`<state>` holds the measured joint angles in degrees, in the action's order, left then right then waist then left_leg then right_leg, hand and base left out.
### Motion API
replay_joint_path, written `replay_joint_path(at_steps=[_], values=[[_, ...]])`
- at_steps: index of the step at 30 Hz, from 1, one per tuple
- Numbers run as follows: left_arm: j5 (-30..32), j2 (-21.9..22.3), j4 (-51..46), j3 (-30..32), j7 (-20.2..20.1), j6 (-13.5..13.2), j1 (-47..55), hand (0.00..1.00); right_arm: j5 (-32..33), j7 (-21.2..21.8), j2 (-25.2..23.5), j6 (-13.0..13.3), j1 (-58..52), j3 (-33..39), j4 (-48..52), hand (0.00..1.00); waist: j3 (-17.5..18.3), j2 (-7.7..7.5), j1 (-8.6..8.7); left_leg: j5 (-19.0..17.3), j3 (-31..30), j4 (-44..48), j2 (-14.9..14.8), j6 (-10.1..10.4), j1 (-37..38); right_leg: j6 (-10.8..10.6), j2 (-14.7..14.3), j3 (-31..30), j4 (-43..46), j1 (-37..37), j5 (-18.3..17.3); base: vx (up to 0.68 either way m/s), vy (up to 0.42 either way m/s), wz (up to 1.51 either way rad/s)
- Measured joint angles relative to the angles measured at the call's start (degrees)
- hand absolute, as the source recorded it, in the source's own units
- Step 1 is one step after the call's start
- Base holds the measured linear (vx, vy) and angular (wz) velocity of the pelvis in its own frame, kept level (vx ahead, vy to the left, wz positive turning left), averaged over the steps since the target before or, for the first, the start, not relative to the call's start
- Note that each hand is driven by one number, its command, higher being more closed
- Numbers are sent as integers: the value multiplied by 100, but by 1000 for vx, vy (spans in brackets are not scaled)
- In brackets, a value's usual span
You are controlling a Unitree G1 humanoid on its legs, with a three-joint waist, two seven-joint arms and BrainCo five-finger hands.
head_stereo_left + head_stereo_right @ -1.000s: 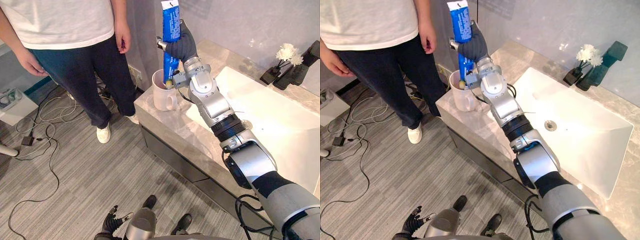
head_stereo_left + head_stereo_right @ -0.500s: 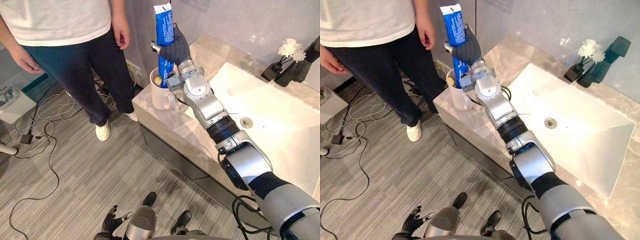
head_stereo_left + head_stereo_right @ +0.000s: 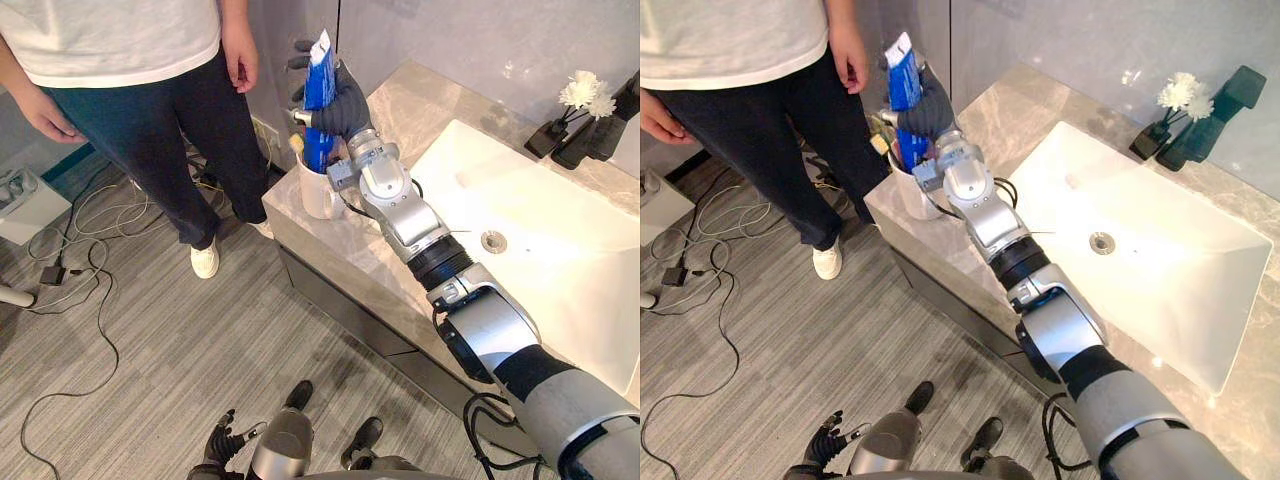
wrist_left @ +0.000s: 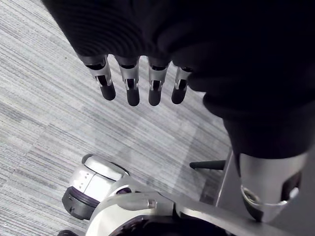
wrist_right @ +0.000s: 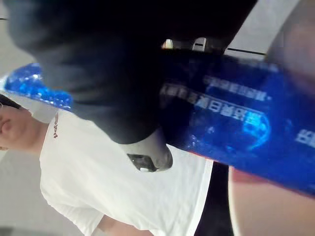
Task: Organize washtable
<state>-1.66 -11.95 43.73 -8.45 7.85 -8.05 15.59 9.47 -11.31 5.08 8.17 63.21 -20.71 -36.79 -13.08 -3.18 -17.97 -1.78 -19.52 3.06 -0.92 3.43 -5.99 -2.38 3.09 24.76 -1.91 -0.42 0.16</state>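
A blue toothpaste tube [image 3: 318,95] stands upright with its lower end inside a white mug [image 3: 318,192] on the left corner of the marble washtable [image 3: 340,255]. My right hand [image 3: 347,100] is against the tube's right side, its fingers stretched out straight past the tube rather than wrapped round it. In the right wrist view the tube [image 5: 221,118] lies close along the palm. A pale yellowish item [image 3: 296,143] sticks out of the mug beside the tube. My left hand [image 4: 133,83] hangs low over the carpet, fingers straight and holding nothing.
A person [image 3: 130,60] stands just left of the washtable corner, one hand near the tube's top. The white sink basin [image 3: 540,200] with its drain [image 3: 492,241] fills the counter's right. A vase of white flowers [image 3: 585,95] and a dark holder stand at the back. Cables [image 3: 70,270] lie on the carpet.
The tube has come down so its lower end sits in the mug. My right hand's fingers have uncurled from around it. The left hand is unchanged.
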Motion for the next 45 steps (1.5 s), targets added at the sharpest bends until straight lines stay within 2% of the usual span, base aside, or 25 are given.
replay_joint_path(at_steps=[10, 17, 25, 29, 35, 41, 45], values=[[1, 10, 8, 5, 2, 17, 2, 0, 12, 39, 119, 3, -305, 3, 263, 0, -15, 25, 41, -1, 76, -5, 0, -4, 89, 5, 21, -107, 141, -8, -48, -9, 13, -4], [7, 11, 18, 14, 6, 35, 43, 0, 17, 153, 249, 18, -601, 28, 701, 0, -14, 25, 156, 1, 86, -7, 0, -6, 105, -3, 59, -142, 296, -85, -121, 1, 5, -1], [10, 11, 18, 18, 1, 36, 67, 0, 66, 277, 668, 38, -903, 109, 1343, 0, -5, 30, 198, 5, 119, -24, 9, -12, 179, -22, 95, -192, 381, -78, -145, -2, 8, -2], [9, 37, 30, 72, -3, 37, 112, 0, 67, 367, 679, 48, -912, 179, 1366, 0, 11, 36, 308, 6, 182, -30, 2, -13, 217, -21, 93, -245, 404, -77, -145, -15, 14, -6], [12, 57, 129, 70, -18, 39, 126, 0, 65, 386, 855, 50, -1130, 188, 1583, 0, 173, 60, 318, 7, 229, -79, -1, -15, 256, -21, 93, -296, 400, -80, -145, 1, 7, -5], [14, 60, 181, 70, -20, 38, 144, 0, -11, 390, 1067, 57, -1133, 196, 1591, 0, 268, 64, 415, 14, 228, -92, -2, -22, 262, -21, 89, -296, 400, -79, -145, 0, 0, 0], [18, 60, 185, 73, -19, 35, 166, 0, -180, 395, 1418, 62, -1159, 202, 1816, 0, 300, 61, 465, 22, 232, -95, -6, -31, 282, -21, 96, -302, 401, -63, -144, 0, 0, 0]])
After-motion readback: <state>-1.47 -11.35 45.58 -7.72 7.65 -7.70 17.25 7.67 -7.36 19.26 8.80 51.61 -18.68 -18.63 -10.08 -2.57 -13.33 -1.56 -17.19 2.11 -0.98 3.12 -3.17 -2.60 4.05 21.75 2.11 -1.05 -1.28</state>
